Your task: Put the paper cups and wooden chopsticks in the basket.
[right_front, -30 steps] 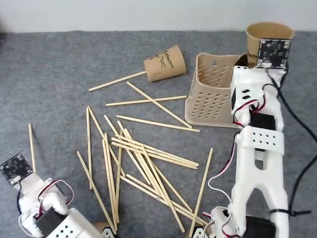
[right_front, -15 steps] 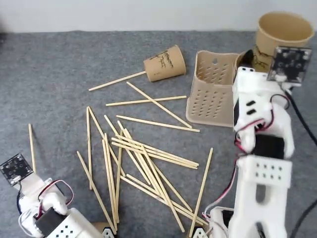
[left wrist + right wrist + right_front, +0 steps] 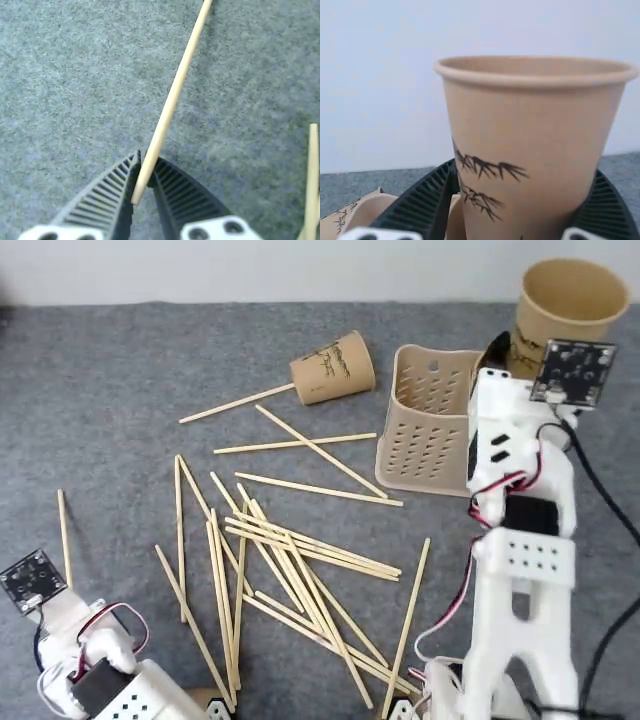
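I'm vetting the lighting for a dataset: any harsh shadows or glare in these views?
High view: even, soft light; the chopsticks cast only faint thin shadows on the grey mat, no glare. Left wrist view: the chopstick shows barely any shadow. Right wrist view: the paper cup is evenly lit, no hotspots.

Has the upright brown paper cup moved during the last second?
Yes: the brown paper cup shifted rightward in the high view, away from the beige perforated basket.

A robotics lab or test set-up is suggested, not a home: a bench (image 3: 110, 350) laid with grey felt matting, a bare white wall (image 3: 250, 270) behind it, and white plastic arms (image 3: 520, 580) with exposed wiring (image 3: 485, 485) and bare camera boards (image 3: 572, 372) are seen
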Motion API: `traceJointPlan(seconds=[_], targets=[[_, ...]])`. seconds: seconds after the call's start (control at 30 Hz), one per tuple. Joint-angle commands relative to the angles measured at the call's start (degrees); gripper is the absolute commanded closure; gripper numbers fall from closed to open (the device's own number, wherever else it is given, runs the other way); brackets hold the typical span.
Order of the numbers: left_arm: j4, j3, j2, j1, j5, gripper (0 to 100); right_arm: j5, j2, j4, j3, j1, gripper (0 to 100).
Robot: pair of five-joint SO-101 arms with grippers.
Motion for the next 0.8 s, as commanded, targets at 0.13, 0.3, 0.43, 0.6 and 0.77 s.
traceJointPlan(seconds=[0.13, 0.3, 0.43, 0.6, 0.77], targets=[[0.26, -1.1, -0.88, -0.18, -0.09, 99, 1.49, 9.01, -4.7, -0.62, -0.13, 65.4], [0.26, -1.1, -0.88, -0.18, -0.09, 99, 1.58, 9.19, 0.22, -0.62, -0.13, 53.6], [0.26, -1.1, -0.88, -0.18, -0.09, 99, 1.49, 3.91, 6.02, -0.62, -0.57, 48.2], [0.26, -1.1, -0.88, -0.18, -0.09, 99, 1.49, -4.79, 11.21, -0.62, -1.8, 48.2], [0.26, -1.1, -0.88, -0.18, -0.09, 99, 1.41, -12.53, 15.25, -0.62, -3.82, 48.3]])
